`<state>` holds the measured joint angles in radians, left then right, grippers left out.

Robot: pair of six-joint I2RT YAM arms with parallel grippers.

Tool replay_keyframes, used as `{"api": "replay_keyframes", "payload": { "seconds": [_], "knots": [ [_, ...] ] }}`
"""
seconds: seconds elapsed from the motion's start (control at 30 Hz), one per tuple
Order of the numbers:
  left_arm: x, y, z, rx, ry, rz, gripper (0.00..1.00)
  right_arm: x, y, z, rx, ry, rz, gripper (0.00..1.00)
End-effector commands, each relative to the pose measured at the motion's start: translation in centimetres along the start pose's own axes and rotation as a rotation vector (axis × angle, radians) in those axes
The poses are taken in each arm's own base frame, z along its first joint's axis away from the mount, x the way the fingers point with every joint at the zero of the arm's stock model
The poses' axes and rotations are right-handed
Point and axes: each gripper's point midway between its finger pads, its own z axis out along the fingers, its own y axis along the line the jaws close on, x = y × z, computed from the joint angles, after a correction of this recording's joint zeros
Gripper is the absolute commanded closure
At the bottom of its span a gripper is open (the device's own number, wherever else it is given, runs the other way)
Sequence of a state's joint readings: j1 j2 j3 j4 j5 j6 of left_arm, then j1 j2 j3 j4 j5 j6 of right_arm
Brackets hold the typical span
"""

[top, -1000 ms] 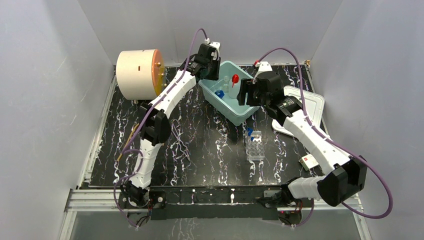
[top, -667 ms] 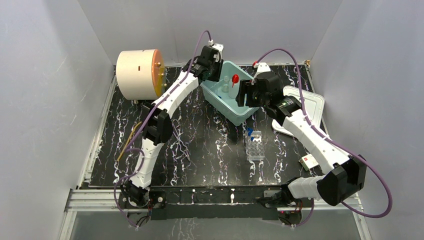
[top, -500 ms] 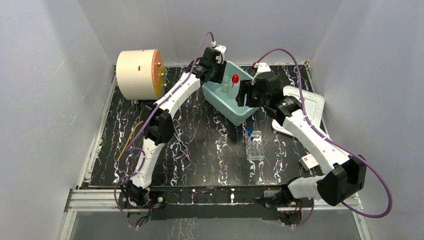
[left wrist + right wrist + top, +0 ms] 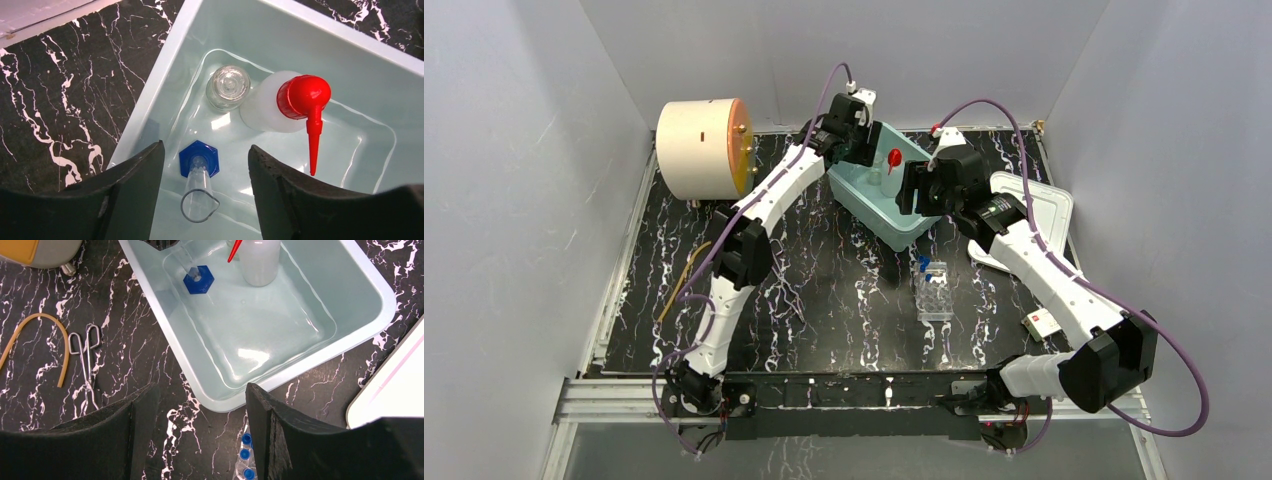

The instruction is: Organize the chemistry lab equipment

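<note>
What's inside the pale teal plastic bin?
Visible: white squeeze bottle with red nozzle, clear glass vial, clear cylinder on a blue hexagonal base. The left gripper covers the bin's far left end.

Left gripper lets go
It has parted its jaws and shifted along the teal bin (blue-based cylinder apparently released, standing inside).

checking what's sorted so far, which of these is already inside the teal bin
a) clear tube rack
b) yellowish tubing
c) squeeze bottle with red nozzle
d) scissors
C: the squeeze bottle stands inside the teal bin, while the scissors, yellowish tubing and tube rack lie out on the table.
</note>
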<state>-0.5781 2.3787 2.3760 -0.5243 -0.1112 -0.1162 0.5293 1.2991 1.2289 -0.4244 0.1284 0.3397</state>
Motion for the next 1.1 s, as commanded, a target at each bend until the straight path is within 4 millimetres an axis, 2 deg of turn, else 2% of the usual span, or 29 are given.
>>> {"api": "replay_keyframes", "payload": {
  "seconds": [0.0,0.23,0.37,0.53,0.6,0.63,0.73,0.77,0.8,0.87,1.07],
  "knots": [
    [-8.6,-0.4,-7.6,0.038,-0.214,-0.040,0.38,-2.1,0.4,-1.2,-0.018,-0.073,0.012,0.28],
    [-13.3,0.1,-13.8,0.050,-0.358,-0.092,0.25,-2.9,2.0,-0.8,-0.091,-0.056,-0.038,0.31],
    [-14.0,2.3,-17.3,0.015,-0.388,-0.140,0.21,-4.1,2.8,-0.7,-0.120,-0.079,-0.052,0.32],
    [-10.8,6.2,-20.5,-0.039,-0.298,-0.262,0.19,-4.2,4.9,0.4,-0.139,-0.017,-0.069,0.32],
    [-8.9,8.0,-21.8,-0.085,-0.258,-0.304,0.19,-4.1,6.9,0.7,-0.181,-0.021,-0.093,0.32],
    [-7.2,8.9,-22.0,-0.114,-0.225,-0.324,0.19,-4.0,8.2,0.8,-0.203,-0.025,-0.116,0.32],
    [-4.0,11.9,-24.4,-0.228,-0.192,-0.419,0.17,-3.0,12.6,1.0,-0.269,-0.038,-0.210,0.31],
    [-2.8,14.6,-26.0,-0.387,-0.197,-0.489,0.17,-2.5,13.9,1.2,-0.290,-0.035,-0.238,0.31],
    [-1.2,16.0,-27.5,-0.486,-0.173,-0.561,0.16,-2.1,15.1,1.3,-0.312,-0.029,-0.258,0.30],
    [0.6,18.4,-30.2,-0.618,-0.166,-0.616,0.15,-0.2,17.1,2.2,-0.343,0.017,-0.297,0.30],
    [2.6,20.4,-35.9,-0.751,-0.226,-0.610,0.13,7.1,22.2,5.5,-0.387,0.188,-0.457,0.27]
  ]
}}
